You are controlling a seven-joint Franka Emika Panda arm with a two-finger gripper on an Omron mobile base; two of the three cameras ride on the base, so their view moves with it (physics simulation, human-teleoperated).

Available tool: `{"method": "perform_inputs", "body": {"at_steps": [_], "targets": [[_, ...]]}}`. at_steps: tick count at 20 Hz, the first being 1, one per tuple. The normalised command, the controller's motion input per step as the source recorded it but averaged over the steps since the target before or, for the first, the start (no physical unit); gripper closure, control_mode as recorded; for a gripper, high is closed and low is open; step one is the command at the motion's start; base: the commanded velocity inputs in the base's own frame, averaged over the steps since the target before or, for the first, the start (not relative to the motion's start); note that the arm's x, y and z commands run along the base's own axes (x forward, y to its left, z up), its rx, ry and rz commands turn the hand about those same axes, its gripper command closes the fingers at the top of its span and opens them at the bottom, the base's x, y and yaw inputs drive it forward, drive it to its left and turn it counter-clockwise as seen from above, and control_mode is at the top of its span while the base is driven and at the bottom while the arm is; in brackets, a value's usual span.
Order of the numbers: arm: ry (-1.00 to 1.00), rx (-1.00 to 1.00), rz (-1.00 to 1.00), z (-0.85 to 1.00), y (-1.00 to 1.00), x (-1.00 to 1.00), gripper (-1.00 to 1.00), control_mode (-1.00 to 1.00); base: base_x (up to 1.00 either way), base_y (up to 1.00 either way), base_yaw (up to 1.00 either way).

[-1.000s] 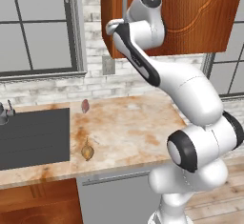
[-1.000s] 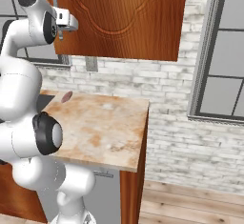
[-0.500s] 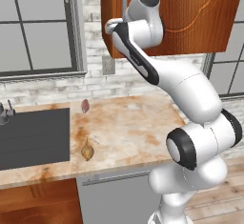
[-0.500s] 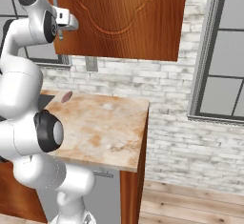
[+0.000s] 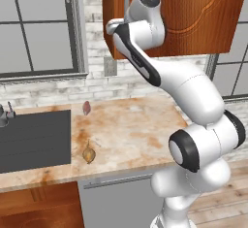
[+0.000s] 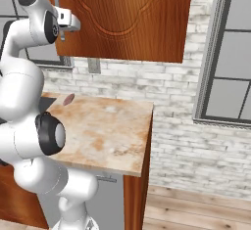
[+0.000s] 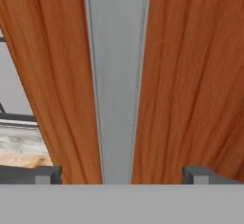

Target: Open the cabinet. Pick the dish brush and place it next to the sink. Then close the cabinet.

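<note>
The end effector (image 7: 121, 173) is raised at the cabinet (image 5: 193, 13), its fingers (image 7: 47, 173) spread wide apart with the silver bar handle (image 7: 116, 75) running straight between them toward 12 o'clock, not clamped. The cabinet door looks shut. In the left base view the sink (image 5: 34, 139) sits at 9 o'clock, sunk into the bench (image 5: 135, 130). A pinkish lump (image 5: 86, 107) lies just beside the sink's far corner; a yellowish-brown lump (image 5: 88, 154) rests nearer the bench's front edge.
</note>
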Motion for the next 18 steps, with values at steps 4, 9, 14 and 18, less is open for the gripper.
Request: {"method": "perform_inputs", "body": {"at_steps": [4,9,14,18], "targets": [[0.00,0.00,-0.02,-0.37,0.00,0.37,-1.00,-1.00,0.00,0.00,0.00],[-0.04,0.00,-0.03,-0.45,0.01,0.41,-1.00,-1.00,0.00,0.00,0.00],[-0.07,0.00,-0.04,-0.50,0.00,0.42,-1.00,-1.00,0.00,0.00,0.00],[-0.08,0.00,-0.04,-0.58,0.00,0.45,-1.00,-1.00,0.00,0.00,0.00]]}}
